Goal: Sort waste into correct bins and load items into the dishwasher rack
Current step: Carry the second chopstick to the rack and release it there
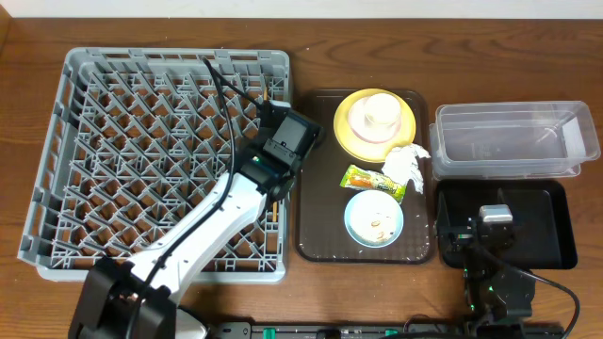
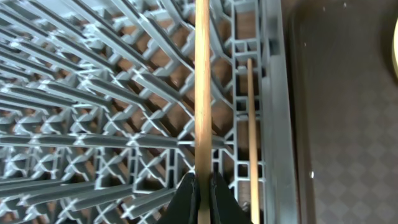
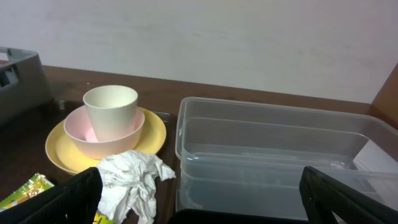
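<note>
Left wrist: clamping one wooden chopstick point(image 2: 203, 93) in the closed left gripper point(image 2: 203, 190) over the dishwasher rack point(image 2: 93, 124), second chopstick point(image 2: 250, 137) lying inside just beside; probably next: lower, release.

Tabletop test setup: wooden table point(image 1: 28, 28), bare wall point(image 3: 249, 43), dishwasher rack point(image 1: 113, 141)

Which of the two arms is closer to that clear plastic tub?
Right. The right gripper hovers open over the black tray, beside the clear plastic tub. The left gripper is over the dishwasher rack, pinching a chopstick, beyond the brown serving tray.
</note>
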Tool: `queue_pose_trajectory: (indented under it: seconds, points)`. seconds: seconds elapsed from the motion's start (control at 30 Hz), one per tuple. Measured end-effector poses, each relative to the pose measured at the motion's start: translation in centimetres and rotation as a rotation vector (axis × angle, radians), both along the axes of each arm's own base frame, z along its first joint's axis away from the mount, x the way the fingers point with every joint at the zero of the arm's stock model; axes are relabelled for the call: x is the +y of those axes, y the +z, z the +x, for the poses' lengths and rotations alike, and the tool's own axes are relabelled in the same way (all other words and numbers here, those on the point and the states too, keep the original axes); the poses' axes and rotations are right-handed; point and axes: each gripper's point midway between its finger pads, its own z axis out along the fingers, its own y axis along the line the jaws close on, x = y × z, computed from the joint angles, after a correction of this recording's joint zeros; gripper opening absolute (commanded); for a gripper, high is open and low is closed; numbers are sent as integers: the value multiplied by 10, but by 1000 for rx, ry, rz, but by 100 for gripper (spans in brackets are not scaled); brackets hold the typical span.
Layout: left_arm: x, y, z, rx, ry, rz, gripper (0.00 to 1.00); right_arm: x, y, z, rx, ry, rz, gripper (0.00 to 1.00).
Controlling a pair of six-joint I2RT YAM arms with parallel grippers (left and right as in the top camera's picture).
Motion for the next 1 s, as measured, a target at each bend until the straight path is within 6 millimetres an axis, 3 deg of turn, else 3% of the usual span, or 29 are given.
queue_pose_trajectory:
  seconds: [0.33, 1.0]
  points:
    - [-17, -10, -2, 43, -45, -73, 7, 0, 0, 0, 0, 0, 0, 99]
    - [-23, -9, 1, 28, -18, -139, 8, 0, 0, 0, 0, 0, 0, 99]
